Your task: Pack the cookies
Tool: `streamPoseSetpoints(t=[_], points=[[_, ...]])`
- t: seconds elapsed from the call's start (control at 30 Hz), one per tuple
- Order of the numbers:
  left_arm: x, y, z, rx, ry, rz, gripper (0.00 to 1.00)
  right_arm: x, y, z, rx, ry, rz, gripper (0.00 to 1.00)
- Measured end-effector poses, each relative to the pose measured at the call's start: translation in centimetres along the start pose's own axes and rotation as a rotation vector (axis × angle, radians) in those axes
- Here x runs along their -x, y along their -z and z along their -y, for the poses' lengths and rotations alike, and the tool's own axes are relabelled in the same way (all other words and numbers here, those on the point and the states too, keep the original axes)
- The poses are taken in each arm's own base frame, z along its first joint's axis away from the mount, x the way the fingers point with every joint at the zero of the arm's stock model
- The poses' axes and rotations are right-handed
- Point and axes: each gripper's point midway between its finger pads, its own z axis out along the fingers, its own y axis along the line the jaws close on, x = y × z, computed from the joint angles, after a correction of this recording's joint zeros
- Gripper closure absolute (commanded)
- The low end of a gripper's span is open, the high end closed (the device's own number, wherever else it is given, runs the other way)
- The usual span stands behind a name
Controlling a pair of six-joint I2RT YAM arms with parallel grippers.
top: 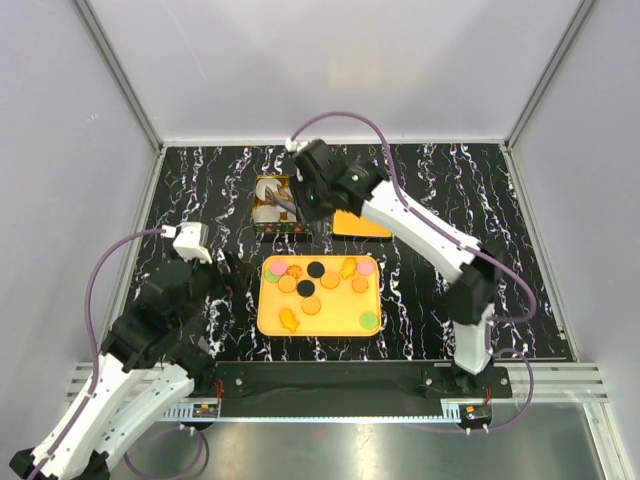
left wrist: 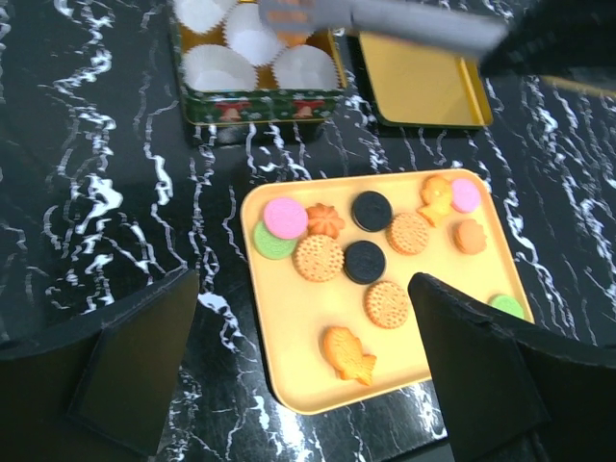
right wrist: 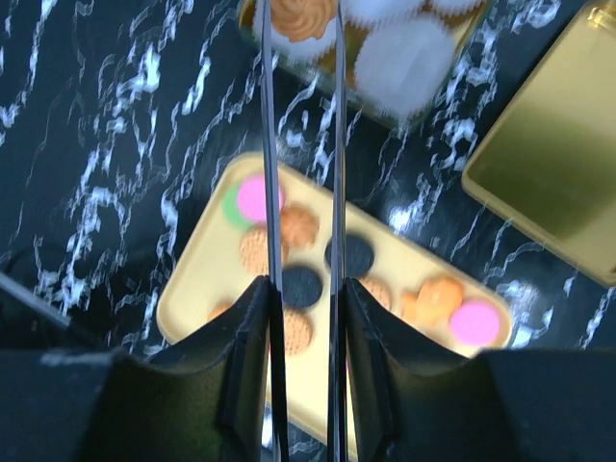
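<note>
Several cookies lie on the orange tray [top: 270,318]: round orange, black, pink and green discs, and a fish cookie [left wrist: 348,353] near the front. My right gripper [right wrist: 303,298] is shut on metal tongs [right wrist: 269,144]. The tongs' tips grip an orange swirl cookie [right wrist: 303,17] over the green tin [left wrist: 260,98], which holds white paper cups [left wrist: 219,67]. In the top view the right gripper [top: 312,205] sits beside the tin [top: 268,210]. My left gripper [left wrist: 303,289] is open and empty, just left of the tray.
The tin's gold lid [top: 360,225] lies flat to the right of the tin, behind the tray; it also shows in the right wrist view [right wrist: 553,173]. Black marbled tabletop surrounds everything. White walls close in the back and sides.
</note>
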Motion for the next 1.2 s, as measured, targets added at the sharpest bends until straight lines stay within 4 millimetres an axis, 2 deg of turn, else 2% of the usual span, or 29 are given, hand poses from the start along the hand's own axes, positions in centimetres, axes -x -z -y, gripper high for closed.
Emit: streamPoseSetpoints(t=[0.1,0.23,0.37,0.43,0.67,0.97,1.2], points=[[1.2,-0.1,-0.4,0.048,-0.013,0.009,0.01,2.7,-2.5,0.9,-0.016,0.009,0.028,0.71],[4.4,-0.3,-0.5,0.106,-0.031,0.056,0.01,5.3,-5.5,1.6,-0.035,0.030,0.058,0.71],[7.0,-1.0,-0.4,0.143,-0.038,0.090,0.01,6.2,-7.8,2.3,-0.055,0.043,0.068,0.70],[7.6,-1.8,-0.7,0.166,-0.027,0.088,0.01,6.3,-8.9,2.6,-0.063,0.047,0.065,0.70],[7.5,-4.3,-3.0,0.191,0.054,0.033,0.01,5.4,-11.6,3.3,-0.075,0.057,0.043,0.70],[5.9,-5.0,-2.4,0.120,0.076,0.004,0.01,6.3,-12.5,2.9,-0.062,0.056,0.084,0.69],[5.7,-4.9,-2.3,0.106,0.078,0.006,0.01,4.6,-14.9,3.4,-0.075,0.060,0.038,0.67]])
